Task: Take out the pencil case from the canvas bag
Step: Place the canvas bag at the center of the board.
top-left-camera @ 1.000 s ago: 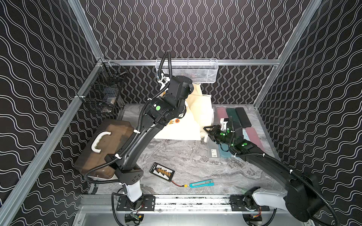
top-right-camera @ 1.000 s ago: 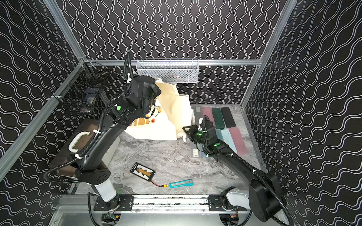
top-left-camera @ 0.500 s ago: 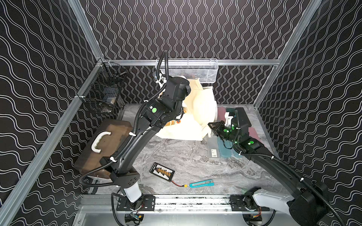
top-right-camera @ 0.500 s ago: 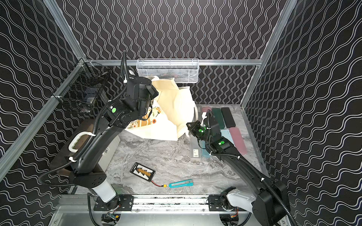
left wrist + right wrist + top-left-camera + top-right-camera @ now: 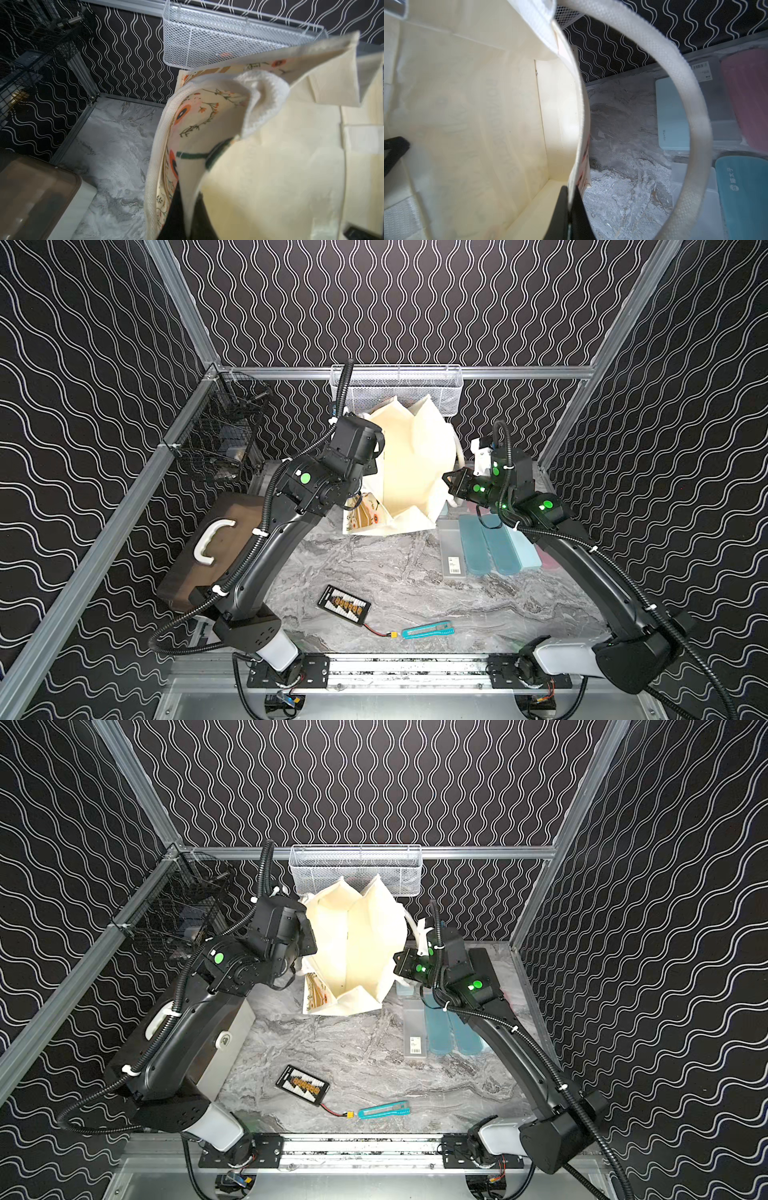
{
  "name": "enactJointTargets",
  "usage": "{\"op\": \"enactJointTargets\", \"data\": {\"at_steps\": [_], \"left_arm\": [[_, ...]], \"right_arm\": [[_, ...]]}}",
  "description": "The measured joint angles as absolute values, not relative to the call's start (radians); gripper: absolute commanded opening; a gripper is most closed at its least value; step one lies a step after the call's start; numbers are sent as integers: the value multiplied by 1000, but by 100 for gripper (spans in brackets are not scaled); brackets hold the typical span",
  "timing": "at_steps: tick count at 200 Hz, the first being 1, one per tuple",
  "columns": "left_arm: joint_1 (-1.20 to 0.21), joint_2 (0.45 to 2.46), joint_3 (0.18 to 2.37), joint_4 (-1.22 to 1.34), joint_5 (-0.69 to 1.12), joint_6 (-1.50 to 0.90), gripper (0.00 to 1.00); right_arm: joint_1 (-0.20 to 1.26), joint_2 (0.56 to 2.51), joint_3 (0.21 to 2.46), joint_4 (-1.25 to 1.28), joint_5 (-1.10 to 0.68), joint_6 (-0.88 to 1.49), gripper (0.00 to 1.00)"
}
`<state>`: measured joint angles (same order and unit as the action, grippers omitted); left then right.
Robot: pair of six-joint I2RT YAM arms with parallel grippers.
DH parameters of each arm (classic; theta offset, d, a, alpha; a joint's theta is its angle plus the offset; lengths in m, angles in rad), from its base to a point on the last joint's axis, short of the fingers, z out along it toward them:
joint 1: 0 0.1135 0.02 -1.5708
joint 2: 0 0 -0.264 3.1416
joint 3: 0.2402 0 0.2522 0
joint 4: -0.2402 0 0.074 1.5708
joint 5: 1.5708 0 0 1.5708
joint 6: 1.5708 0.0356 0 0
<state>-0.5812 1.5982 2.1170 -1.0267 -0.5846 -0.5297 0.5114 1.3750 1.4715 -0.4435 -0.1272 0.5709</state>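
The canvas bag (image 5: 411,472) stands far back on the worktop (image 5: 374,572). Right of it lie flat cases (image 5: 490,547), left a box (image 5: 216,547).

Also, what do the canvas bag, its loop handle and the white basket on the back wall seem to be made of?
The canvas bag: cream woven cloth, matte; it creases and folds softly, so probably canvas. The loop handle: thick webbing, matte, with a coarse visible weave. The white basket: fine diamond mesh on a stiff rim, probably white-painted metal.

left tool (image 5: 187,216): clamped shut, held aloft | right tool (image 5: 570,216): clamped shut, held aloft
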Motion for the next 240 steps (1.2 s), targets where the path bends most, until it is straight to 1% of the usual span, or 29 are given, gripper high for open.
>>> {"op": "enactJointTargets", "data": {"at_steps": [26,56,123,169,229,240], "left_arm": [[-484,1601,2074,-1037,-432,-465,0],[-334,1629,2038,-1041,-271,-421,0],[-134,1753,2114,-1050,-64,-387,0],[-73,1828,2145,-1048,32,-368,0],[-45,1897,2165,-1015,129,-368,0],[-43,1911,2175,-1008,141,-368,7]], "right_arm": [[546,1444,1547,-477,-141,534,0],[585,1531,1625,-496,-138,508,0],[595,1741,1832,-535,-118,458,0],[596,1896,2007,-594,-118,424,0],[583,2010,2157,-664,-93,385,0],[580,2018,2165,-674,-88,381,0]]}}
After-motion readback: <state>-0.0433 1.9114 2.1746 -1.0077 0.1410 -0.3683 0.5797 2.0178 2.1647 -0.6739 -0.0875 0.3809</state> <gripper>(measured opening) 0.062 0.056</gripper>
